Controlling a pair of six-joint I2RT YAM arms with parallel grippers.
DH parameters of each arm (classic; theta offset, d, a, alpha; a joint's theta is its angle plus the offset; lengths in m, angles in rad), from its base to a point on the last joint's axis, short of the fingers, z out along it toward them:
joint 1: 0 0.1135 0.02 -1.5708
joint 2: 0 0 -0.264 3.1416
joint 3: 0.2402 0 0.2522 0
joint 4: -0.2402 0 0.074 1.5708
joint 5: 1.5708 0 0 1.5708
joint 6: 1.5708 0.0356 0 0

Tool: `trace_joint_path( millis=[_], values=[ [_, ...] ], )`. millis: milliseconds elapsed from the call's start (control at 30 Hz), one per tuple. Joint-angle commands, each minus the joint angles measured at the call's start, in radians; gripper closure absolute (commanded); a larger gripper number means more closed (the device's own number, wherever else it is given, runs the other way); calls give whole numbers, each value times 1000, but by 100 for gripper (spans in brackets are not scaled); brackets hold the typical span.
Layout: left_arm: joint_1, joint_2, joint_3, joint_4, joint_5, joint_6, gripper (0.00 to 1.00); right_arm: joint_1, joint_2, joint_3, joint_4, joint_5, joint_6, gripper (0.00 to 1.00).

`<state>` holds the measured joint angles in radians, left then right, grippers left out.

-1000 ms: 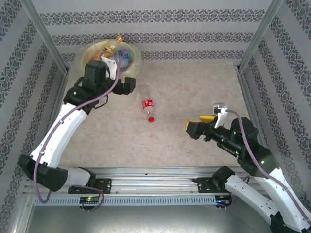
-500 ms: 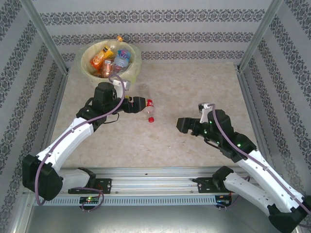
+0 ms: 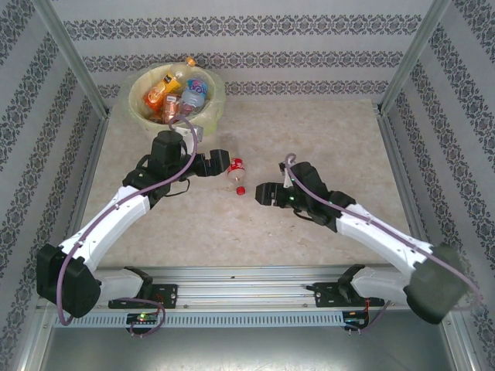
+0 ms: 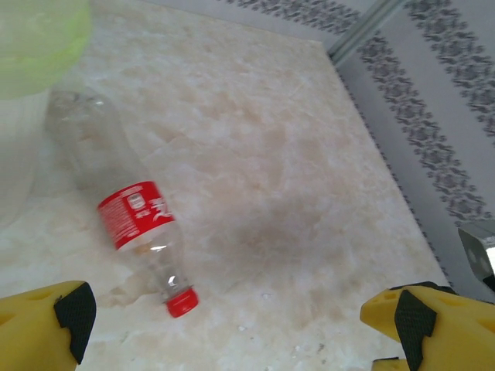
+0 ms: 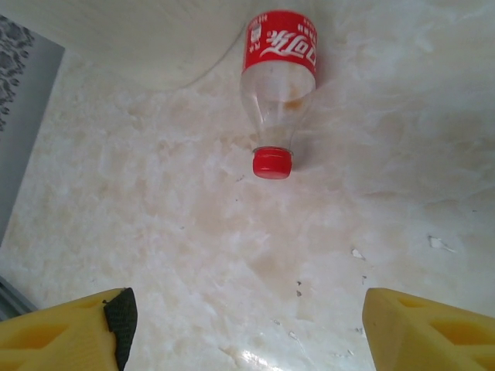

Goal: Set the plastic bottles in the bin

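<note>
1. Pale marbled tabletop [image 3: 325, 139], walled in by striped, patterned paper, seen from above. The large round white bin lined with a yellow-green plastic bag [image 3: 217, 107] stands in the far left corner. Several plastic bottles with orange and blue labels [image 3: 158, 94] are heaped inside it. One small clear plastic bottle with a red label and red cap [image 3: 236, 171] lies on its side mid-table, near the bin, with its cap toward the arms. The left gripper [image 3: 220, 162] sits just left of this bottle, and whether it touches cannot be told from here. The right gripper [image 3: 261, 192] lies near the bottle's right side, apart from it.
2. Left wrist view: the left gripper [image 4: 236, 317] is spread wide and has nothing in its grasp. Its yellow fingers [image 4: 39, 325] sit at the lower corners. The bottle [image 4: 139, 224] lies on the table ahead of them, touching neither, with its base beside the bin [image 4: 31, 46].
3. Right wrist view: the right gripper [image 5: 246, 317] also has its yellow fingers [image 5: 54, 340] far apart and is empty. The bottle [image 5: 278, 69] lies well ahead with its cap nearest, just beside the bin's white wall [image 5: 155, 39].
</note>
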<state>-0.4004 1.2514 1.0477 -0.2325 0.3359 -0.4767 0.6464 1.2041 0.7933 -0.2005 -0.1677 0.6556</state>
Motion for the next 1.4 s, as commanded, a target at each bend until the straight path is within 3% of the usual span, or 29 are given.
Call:
trace_joint_path(
  millis=[0,567,1367],
  values=[
    [-12,19,55,-102,-86,5,0,12,84,67,91,-36,-12,25],
    [-13,28,52,-77,0,-8,0,4,517,219,257,-82,4,37],
    [-13,40,49,-47,72,-7,0,-1,696,288,293,-101,29,44]
  ],
)
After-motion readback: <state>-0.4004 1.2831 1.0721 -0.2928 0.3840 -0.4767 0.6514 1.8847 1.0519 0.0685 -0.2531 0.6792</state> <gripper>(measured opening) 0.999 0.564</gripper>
